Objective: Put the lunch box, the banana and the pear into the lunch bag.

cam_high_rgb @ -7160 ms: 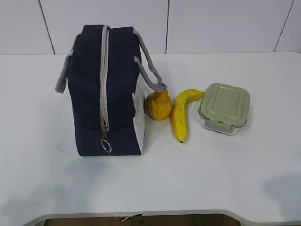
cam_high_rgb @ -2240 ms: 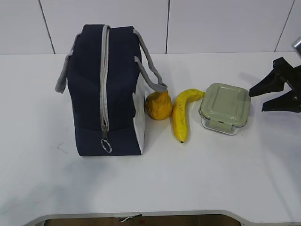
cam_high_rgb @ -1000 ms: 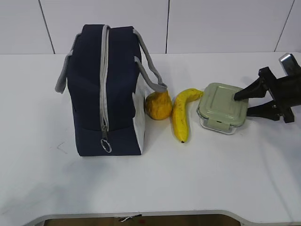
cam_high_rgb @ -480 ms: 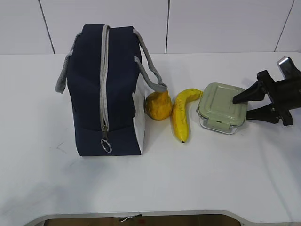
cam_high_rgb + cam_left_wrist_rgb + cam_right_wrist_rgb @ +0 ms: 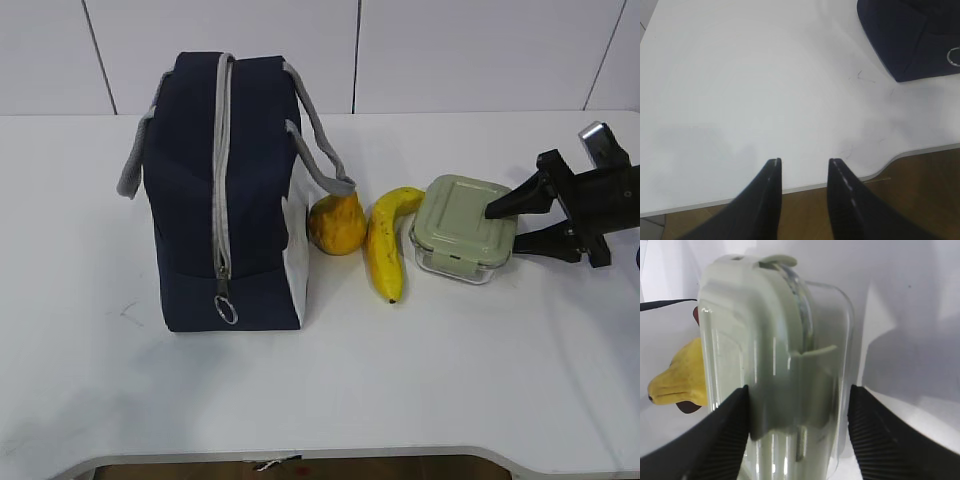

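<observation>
Exterior view: the lunch box (image 5: 464, 230) sat on the white table (image 5: 400, 370), just right of the banana (image 5: 388, 243), with the pear (image 5: 336, 224) beyond it against the zipped lunch bag (image 5: 225, 195). My right gripper (image 5: 502, 224) straddled the box's right edge, one finger over the lid, one low beside the wall. Left wrist view: my left gripper (image 5: 804, 167) hung empty above bare table, fingers parted, a bag corner (image 5: 912, 35) at top right. Right wrist view: fingers (image 5: 720, 440) flanked the box (image 5: 775, 365) lid to base, spread; contact I could not confirm. Judged rigid, smooth-walled, likely slippery and weighty; pinch squarely across lid and base, clear of clip tabs.
</observation>
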